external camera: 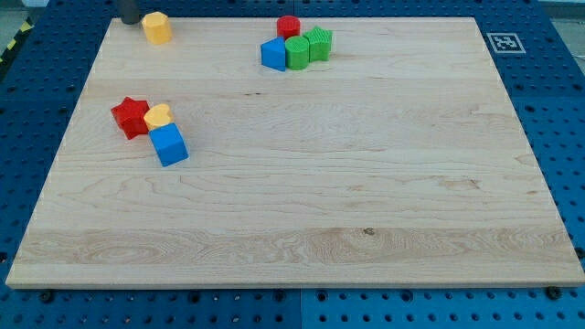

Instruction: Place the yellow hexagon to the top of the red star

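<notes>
The yellow hexagon [157, 27] lies at the view's top left, near the board's top edge. My tip [129, 20] stands just to its left, close to it or touching; the rod is cut off by the view's top edge. The red star [131, 117] lies at the view's left, well below the hexagon. A small yellow block [158, 115] touches the star's right side, and a blue cube [169, 144] sits just below that yellow block.
A cluster lies at the view's top middle: a red cylinder [289, 26], a blue block [273, 54], and two green blocks [298, 52] [319, 43]. The wooden board [366, 201] has a marker tag [504, 42] at its top right corner.
</notes>
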Robot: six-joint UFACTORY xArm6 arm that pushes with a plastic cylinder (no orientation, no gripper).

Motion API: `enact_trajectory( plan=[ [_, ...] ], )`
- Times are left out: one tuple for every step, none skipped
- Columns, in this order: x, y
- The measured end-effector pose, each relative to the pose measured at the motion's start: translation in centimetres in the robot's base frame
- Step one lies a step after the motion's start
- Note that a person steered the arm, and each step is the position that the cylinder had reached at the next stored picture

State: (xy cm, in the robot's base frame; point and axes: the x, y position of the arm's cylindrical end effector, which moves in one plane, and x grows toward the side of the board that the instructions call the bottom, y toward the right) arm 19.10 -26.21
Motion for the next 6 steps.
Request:
enact_trajectory(
  plan=[
    [0.1,0.5],
    [0.1,1.1],
    [0.1,4.5],
    [0.1,4.9],
    [0.0,4.9],
    [0.0,7.1]
  ],
)
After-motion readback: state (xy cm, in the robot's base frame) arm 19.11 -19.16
